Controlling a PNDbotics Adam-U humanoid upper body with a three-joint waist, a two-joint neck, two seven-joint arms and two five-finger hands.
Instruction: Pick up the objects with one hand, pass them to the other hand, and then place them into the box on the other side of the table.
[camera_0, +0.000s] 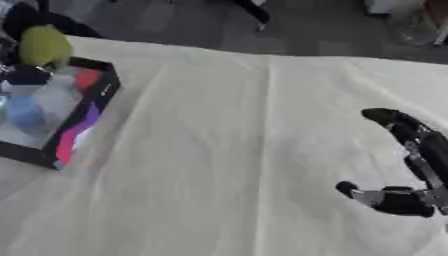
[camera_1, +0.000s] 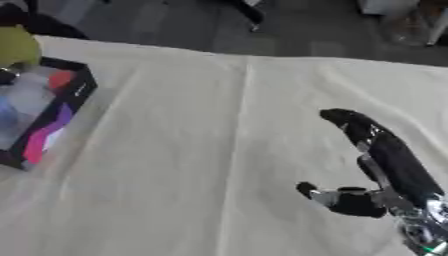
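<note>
- Left eye view shows a table covered with a cream cloth (camera_0: 227, 165), and the black box (camera_0: 83, 125) stands at the left side of it.
- The box has a dark rim, and its outer wall toward the middle of the table carries pink and purple patches.
- Inside the box lie several things: a blue thing (camera_0: 24, 112) near the left wall, a pale see-through thing (camera_0: 54, 97) in the middle, and a red thing (camera_0: 87, 79) close to the far right corner of the box.
- A yellow-green round thing (camera_0: 44, 46) is at the far edge of the box; I cannot tell if it rests on the rim or is held just above it.
- Something dark is behind the yellow-green thing, at the far left corner beyond the box; it is too blurred to say what it is.
- The right hand (camera_1: 389, 167) is well apart from the box, at the right side of the cloth.
- Its long fingers (camera_1: 346, 120) are stretched out and point to the far side of the table, and the thumb (camera_1: 328, 196) sticks out toward the box side.
- This hand is wide open, with nothing between the thumb and the fingers.
- The cloth has long soft folds which run from the far edge toward the near edge, to the right of the box.
</note>
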